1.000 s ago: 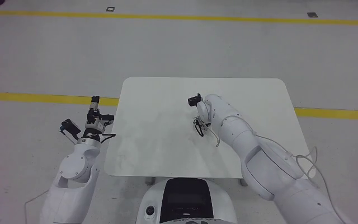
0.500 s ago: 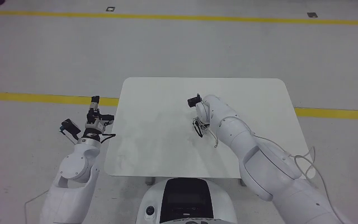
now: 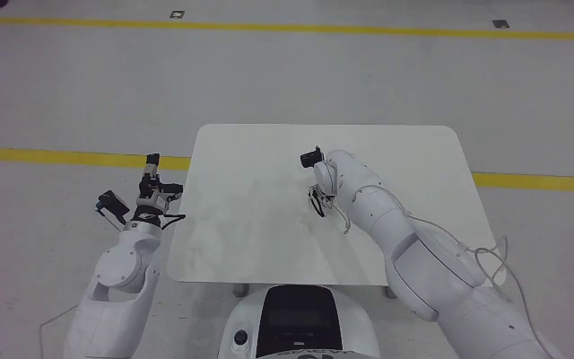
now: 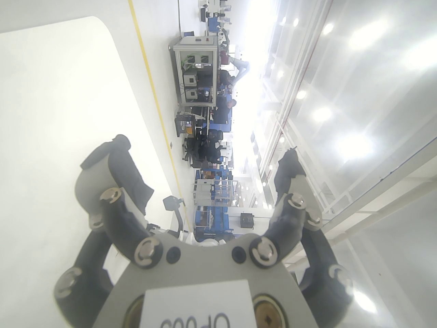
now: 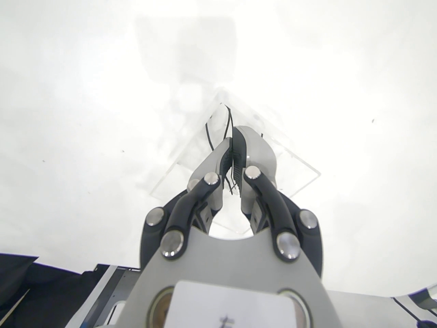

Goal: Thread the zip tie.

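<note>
Right gripper fingers pressed together, pinching thin black zip tie just above clear plate lying on tabletop. Left gripper fingers spread, empty, well apart from plate. Tie probably light, springy, slippery: best pinched near tip, short free end.
</note>
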You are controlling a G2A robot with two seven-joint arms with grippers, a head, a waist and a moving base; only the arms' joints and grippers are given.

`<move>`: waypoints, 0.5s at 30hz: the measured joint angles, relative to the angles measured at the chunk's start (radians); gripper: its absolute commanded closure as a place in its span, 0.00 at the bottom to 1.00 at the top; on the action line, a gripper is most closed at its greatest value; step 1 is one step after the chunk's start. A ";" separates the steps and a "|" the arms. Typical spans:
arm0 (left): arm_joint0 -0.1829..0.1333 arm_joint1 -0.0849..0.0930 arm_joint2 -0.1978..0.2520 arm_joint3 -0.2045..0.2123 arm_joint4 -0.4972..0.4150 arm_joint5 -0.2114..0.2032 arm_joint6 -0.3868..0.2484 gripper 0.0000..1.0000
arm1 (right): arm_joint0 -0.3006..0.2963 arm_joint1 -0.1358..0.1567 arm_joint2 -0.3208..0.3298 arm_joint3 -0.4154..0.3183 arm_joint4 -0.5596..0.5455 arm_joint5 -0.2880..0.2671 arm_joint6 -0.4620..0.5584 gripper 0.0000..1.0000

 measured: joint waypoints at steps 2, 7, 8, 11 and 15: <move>0.000 0.000 0.000 0.000 0.000 0.000 0.000 0.00 | -0.001 0.004 0.006 -0.009 -0.002 0.003 -0.004 1.00; 0.000 0.000 0.000 0.000 0.000 0.000 0.000 0.00 | -0.011 0.017 0.017 -0.044 -0.019 0.018 -0.001 1.00; 0.000 0.000 0.000 0.000 0.000 0.000 0.000 0.00 | -0.013 0.020 0.018 -0.052 -0.023 0.022 0.001 1.00; 0.000 0.000 0.000 0.000 0.000 0.000 0.000 0.00 | -0.023 0.029 0.024 -0.081 -0.038 0.038 0.010 1.00; 0.000 0.000 0.000 0.000 0.000 0.000 0.000 0.00 | -0.040 0.041 0.031 -0.126 -0.064 0.070 0.022 1.00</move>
